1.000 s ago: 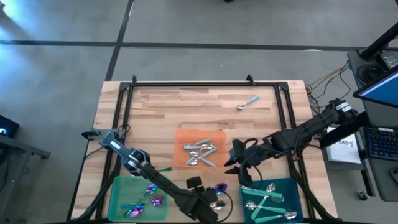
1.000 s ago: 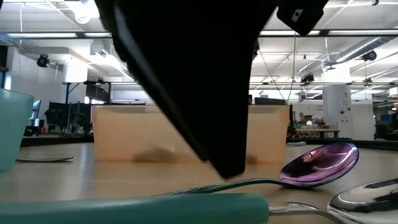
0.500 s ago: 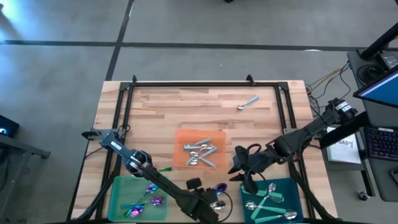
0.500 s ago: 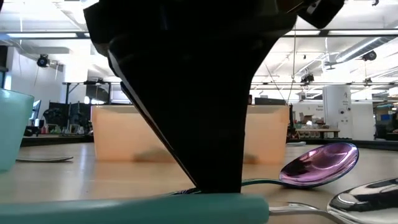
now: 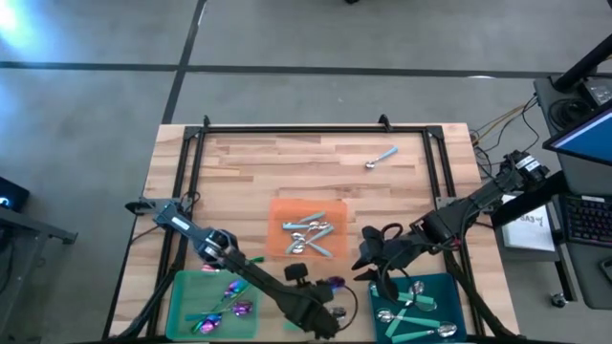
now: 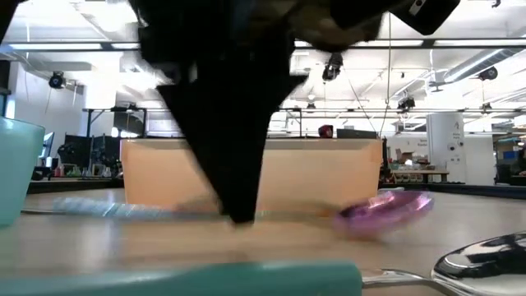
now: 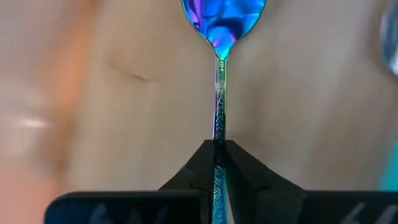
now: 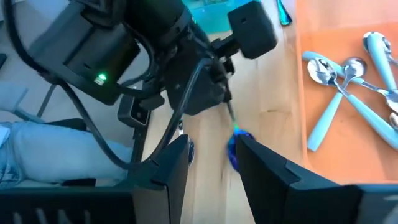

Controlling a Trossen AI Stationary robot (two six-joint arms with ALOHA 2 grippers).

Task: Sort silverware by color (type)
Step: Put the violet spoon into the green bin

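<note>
We see the left gripper (image 7: 219,163) pinching the thin handle of a purple spoon (image 7: 222,25). The right gripper (image 8: 211,158) hangs open nearby.

A desk (image 5: 249,162) of pale, striped wood planks is seen, framed in black. An orange tray (image 5: 280,212) is filled with light-blue-handled, silver-bowled spoons (image 5: 311,232). A green tray (image 5: 184,287) is set with iridescent purple-pink spoons (image 5: 232,298), and a teal tray (image 5: 448,287) with teal-handled silver spoons (image 5: 413,306). One light-blue spoon (image 5: 382,157) is seen alone on the wood. An iridescent spoon (image 7: 219,74), blue-violet in the bowl with a finely patterned green-blue handle, is pinched by the black left claw (image 7: 217,163). The right claw (image 8: 211,168) is black too.
</note>
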